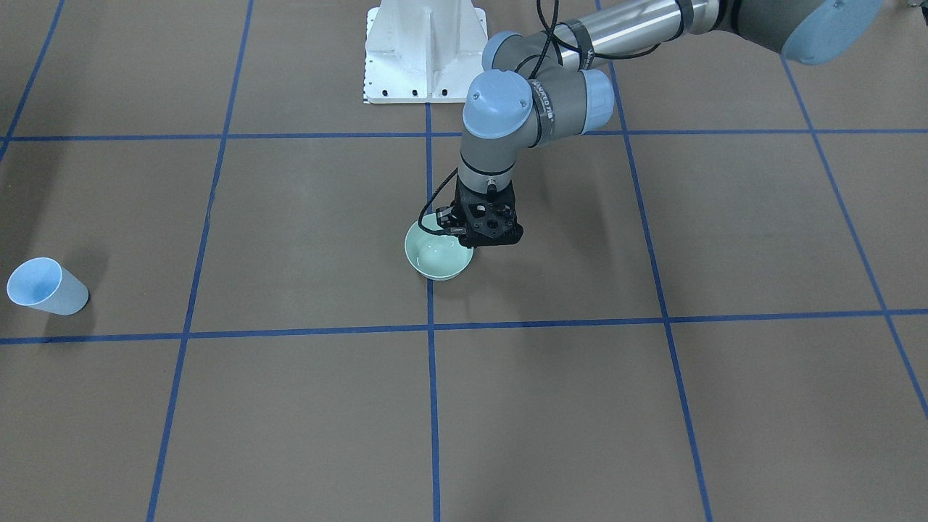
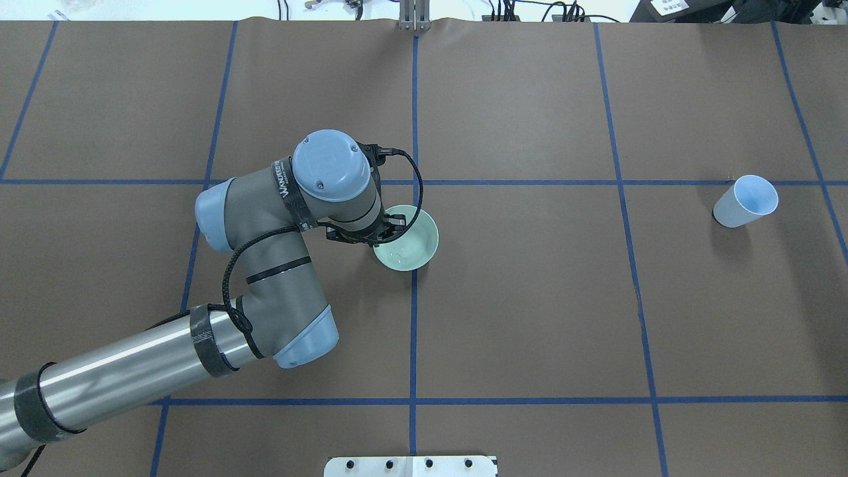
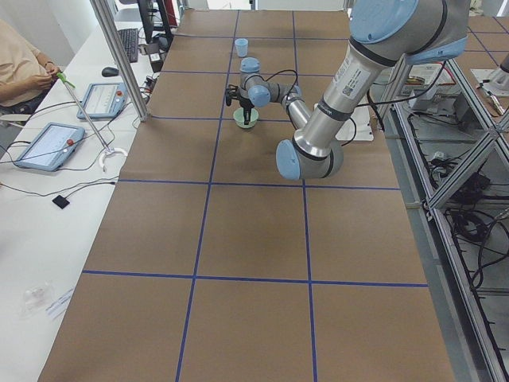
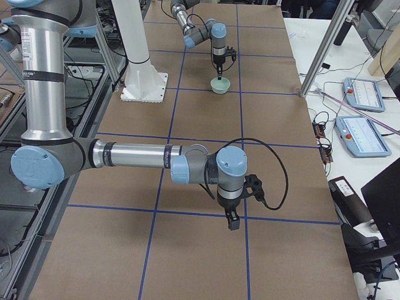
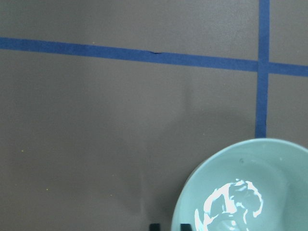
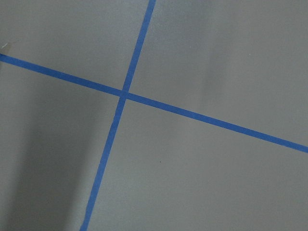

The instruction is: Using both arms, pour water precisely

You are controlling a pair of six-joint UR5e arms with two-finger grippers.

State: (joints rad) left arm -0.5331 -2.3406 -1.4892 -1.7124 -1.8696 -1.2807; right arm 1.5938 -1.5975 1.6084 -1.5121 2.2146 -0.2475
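Left wrist-mounted view, bottom edge: left gripper [image 5: 169,227] narrow, its two black fingertips [image 5: 154,227] close together astride the rim of the pale-green bowl [image 5: 250,192], one outside the wall, the other at the inner side, clamped on that rim. Inside the bowl, a shallow pool of water [image 5: 233,204], glinting white. Stands on the brown table [image 5: 96,144], over the centre one of the blue tape lines [image 5: 262,67] and near the table's middle in the overhead exterior view. Straight above the grip, the black gripper body and a wrist with a light-blue cap; behind that, left arm [image 2: 265,278] folded at the elbow, then a long silver tube running off the overhead view's lower left corner. Off to the robot's right, well apart from bowl and gripper, a light-blue cup [image 2: 745,202], upright. Right gripper [image 4: 232,220] seen only from the exterior right view, pointing down over the table near a tape crossing, well apart from bowl and cup; cannot tell whether wide or narrow. Behind it, right arm [image 4: 131,155] stretched level across the table from a tall upright segment at that view's left edge. At the robot's edge of the table, a white bolted pedestal [image 1: 424,51]. At a side bench in the exterior left view, part of a seated person [image 3: 20,72].
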